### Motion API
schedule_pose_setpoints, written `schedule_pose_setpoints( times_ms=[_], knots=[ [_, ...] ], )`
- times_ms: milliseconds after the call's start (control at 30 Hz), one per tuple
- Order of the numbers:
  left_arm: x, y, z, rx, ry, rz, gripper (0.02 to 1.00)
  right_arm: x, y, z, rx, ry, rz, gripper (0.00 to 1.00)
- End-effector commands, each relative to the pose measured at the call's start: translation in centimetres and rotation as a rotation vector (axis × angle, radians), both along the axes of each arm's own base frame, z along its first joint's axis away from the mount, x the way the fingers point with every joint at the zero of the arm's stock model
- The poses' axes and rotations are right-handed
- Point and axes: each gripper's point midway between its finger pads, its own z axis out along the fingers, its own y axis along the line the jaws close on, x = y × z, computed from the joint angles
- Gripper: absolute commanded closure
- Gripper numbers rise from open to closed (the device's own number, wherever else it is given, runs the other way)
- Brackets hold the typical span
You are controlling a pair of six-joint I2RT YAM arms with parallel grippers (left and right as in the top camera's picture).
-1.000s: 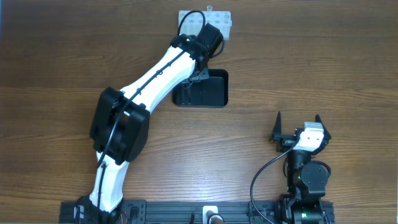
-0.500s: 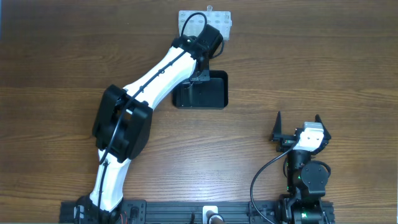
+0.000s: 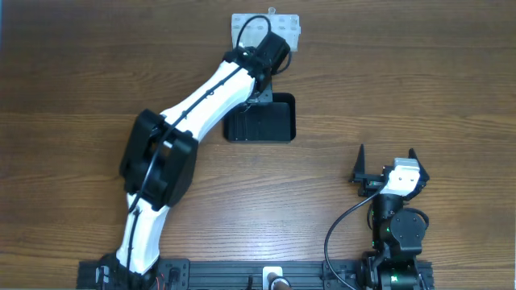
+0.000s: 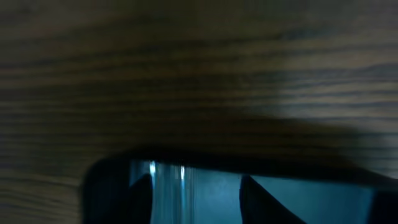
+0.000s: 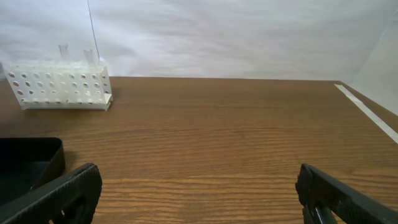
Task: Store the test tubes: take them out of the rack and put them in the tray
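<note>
left arm edges closer to the rack (image 3: 292, 31); left gripper (image 4: 196, 186) seems parted over a test tube (image 4: 168, 196) in the tray (image 3: 276, 121); right gripper (image 5: 198, 186) gapes

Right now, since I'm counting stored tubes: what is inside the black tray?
Two clear test tubes show inside the tray in the left wrist view. From above, the left arm covers one tray corner.

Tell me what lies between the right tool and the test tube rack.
Bare wooden table, seen in the right wrist view: nothing stands between the right tool and the rack; the black tray sits off to one side.
</note>
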Motion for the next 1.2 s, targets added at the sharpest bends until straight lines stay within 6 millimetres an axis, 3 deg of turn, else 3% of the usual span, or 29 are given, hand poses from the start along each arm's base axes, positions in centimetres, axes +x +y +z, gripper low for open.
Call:
schedule_pose_setpoints(
  times_ms=[33, 67, 233, 333, 400, 567, 767, 900, 1000, 1200],
  knots=[
    [1.9, 0.8, 13.8, -0.073, -0.319, -0.059, 0.437, 0.0, 0.2, -0.1, 0.003, -0.003, 0.009, 0.007],
    [2.1, 1.0, 16.5, -0.080, -0.387, -0.102, 0.402, 0.0, 0.2, -0.1, 0.003, -0.002, 0.009, 0.007],
    [1.6, 4.1, 26.0, -0.053, -0.648, -0.165, 0.303, 0.0, 0.2, -0.1, 0.003, -0.003, 0.009, 0.007],
    [0.6, 7.2, 28.6, -0.070, -0.747, -0.134, 0.268, 0.0, 0.2, -0.1, 0.003, -0.003, 0.009, 0.009],
    [-0.3, 9.7, 29.2, -0.100, -0.793, -0.105, 0.226, 0.0, 0.2, -0.1, 0.003, -0.003, 0.009, 0.009],
    [-4.0, 16.5, 28.1, -0.164, -0.902, -0.033, 0.183, 0.0, 0.2, -0.1, 0.003, -0.003, 0.009, 0.009],
    [-10.4, 21.9, 23.5, -0.164, -1.039, -0.012, 0.091, 0.0, 0.2, -0.1, 0.003, -0.003, 0.009, 0.007],
    [-14.1, 22.8, 20.6, -0.160, -1.141, 0.000, 0.073, 0.0, 0.2, -0.1, 0.003, -0.002, 0.009, 0.007],
    [-15.8, 22.6, 19.3, -0.169, -1.203, -0.013, 0.047, 0.0, 0.2, -0.1, 0.003, -0.002, 0.009, 0.007],
    [-17.8, 21.6, 17.1, -0.207, -1.277, -0.074, 0.023, 0.0, 0.2, -0.1, 0.003, -0.003, 0.009, 0.007]
  ],
)
